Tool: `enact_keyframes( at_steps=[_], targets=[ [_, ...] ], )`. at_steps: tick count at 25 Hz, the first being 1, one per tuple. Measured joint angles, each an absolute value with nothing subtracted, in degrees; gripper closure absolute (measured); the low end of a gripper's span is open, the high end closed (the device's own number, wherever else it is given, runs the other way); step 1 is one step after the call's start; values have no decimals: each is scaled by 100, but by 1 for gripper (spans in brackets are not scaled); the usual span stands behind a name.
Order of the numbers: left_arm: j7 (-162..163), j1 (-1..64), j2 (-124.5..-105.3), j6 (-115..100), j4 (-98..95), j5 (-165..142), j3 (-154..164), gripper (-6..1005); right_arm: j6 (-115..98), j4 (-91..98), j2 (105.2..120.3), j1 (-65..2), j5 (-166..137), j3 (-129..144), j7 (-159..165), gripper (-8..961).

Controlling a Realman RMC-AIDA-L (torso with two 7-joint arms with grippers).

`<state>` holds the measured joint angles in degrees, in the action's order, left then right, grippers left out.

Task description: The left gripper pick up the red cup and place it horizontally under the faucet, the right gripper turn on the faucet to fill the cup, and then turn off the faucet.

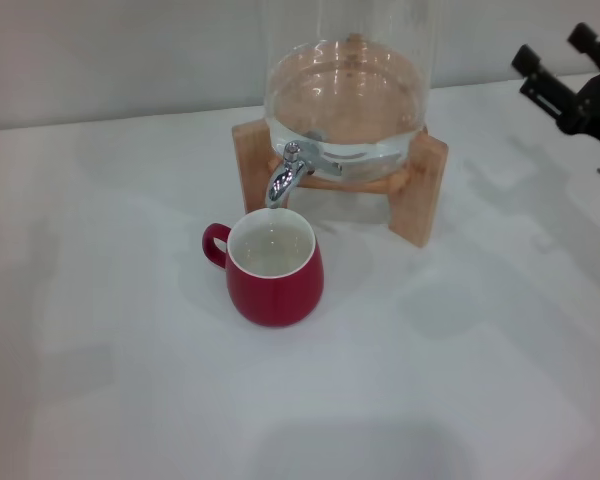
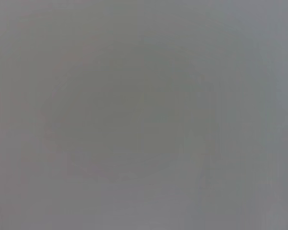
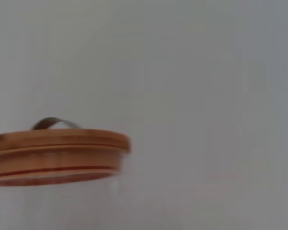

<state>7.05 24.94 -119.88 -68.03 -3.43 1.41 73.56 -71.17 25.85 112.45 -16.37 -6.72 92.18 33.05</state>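
Note:
The red cup [image 1: 275, 267] stands upright on the white table, its loop handle pointing left and its white inside holding some clear liquid. Its mouth sits directly below the spout of the chrome faucet [image 1: 285, 177], which juts from the front of the glass dispenser [image 1: 345, 90]. My right gripper [image 1: 552, 48] hovers at the far right, well away from the faucet, its two black fingers spread open and empty. The left gripper is out of view; the left wrist view shows only a plain grey surface.
The dispenser rests on a wooden stand [image 1: 426, 190] at the back centre of the white table [image 1: 130, 380]. In the right wrist view the dispenser's wooden lid [image 3: 57, 155] with its metal handle shows against a pale wall.

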Motion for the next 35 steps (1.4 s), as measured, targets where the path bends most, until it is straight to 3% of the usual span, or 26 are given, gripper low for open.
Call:
enact_keyframes(
  at_steps=[10, 35],
  targets=[
    [716, 2494, -11997, -7041, -341, 234, 7358, 222, -6593, 2582, 11507, -1644, -585, 8144, 2762, 83],
    [704, 2489, -11998, -7272, -340, 246, 7357, 222, -6322, 2442, 11514, -1756, 147, 8031, 1283, 83]
  ],
)
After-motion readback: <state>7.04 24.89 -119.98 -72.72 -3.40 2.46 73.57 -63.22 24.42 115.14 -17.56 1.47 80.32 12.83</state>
